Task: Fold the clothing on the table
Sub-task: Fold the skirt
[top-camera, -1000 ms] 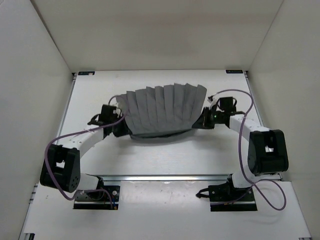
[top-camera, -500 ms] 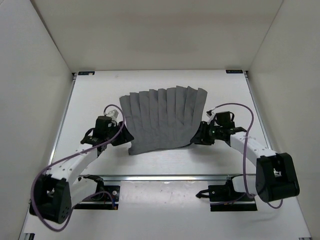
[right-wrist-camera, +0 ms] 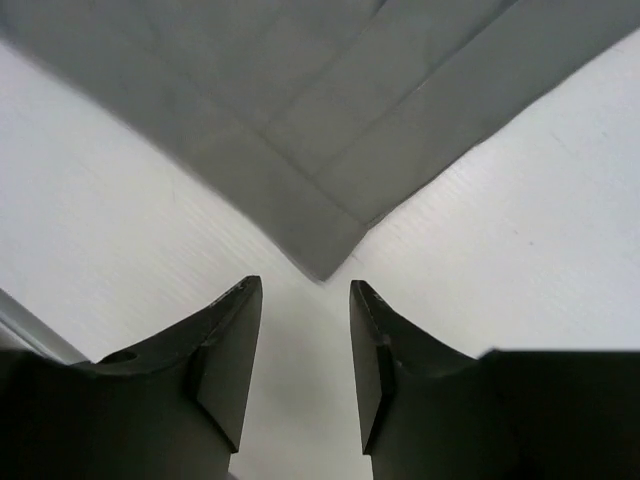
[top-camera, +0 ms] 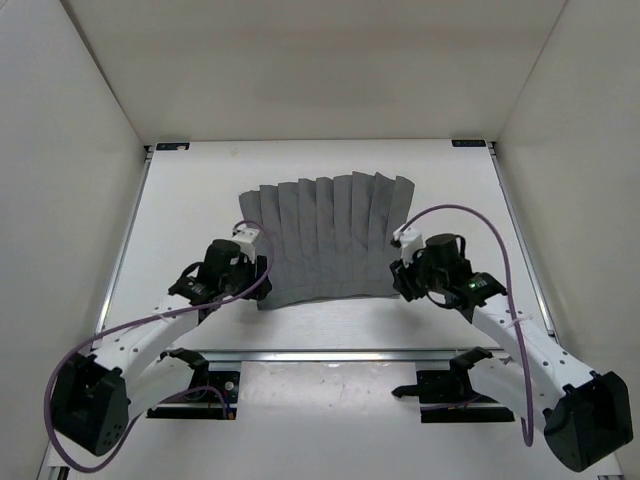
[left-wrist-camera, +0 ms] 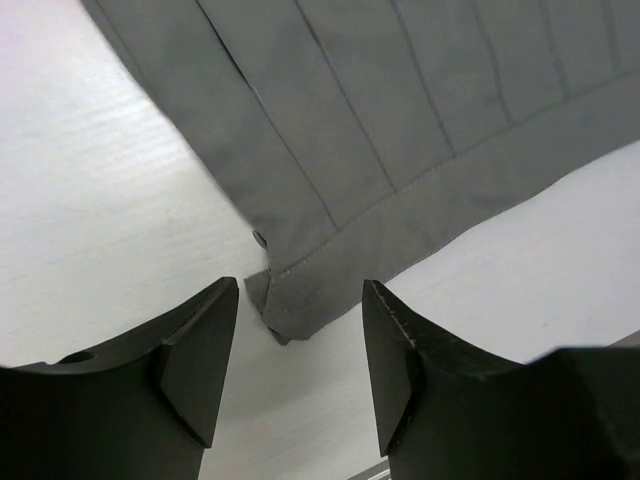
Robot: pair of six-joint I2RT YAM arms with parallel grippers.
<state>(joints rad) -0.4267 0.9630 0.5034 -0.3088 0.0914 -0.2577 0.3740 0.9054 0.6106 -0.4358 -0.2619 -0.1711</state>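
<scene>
The clothing (top-camera: 325, 238), a mid-grey pleated skirt-like garment, lies flat on the white table (top-camera: 190, 200), fanned wider at the far edge. My left gripper (top-camera: 246, 278) hovers at its near left corner (left-wrist-camera: 285, 315), jaws open, nothing between them. My right gripper (top-camera: 400, 280) stands at the near right corner (right-wrist-camera: 322, 262), also open and empty. In both wrist views the corner lies just beyond the fingertips, with white table showing between the fingers.
White walls enclose the table on three sides. A metal rail (top-camera: 330, 355) runs across the near edge in front of the arm bases. Purple cables loop over both arms.
Both grippers let go of the garment's near corners and drew back toward the bases. The near edge, lifted and bowed a second ago, now lies flat and straighter.
</scene>
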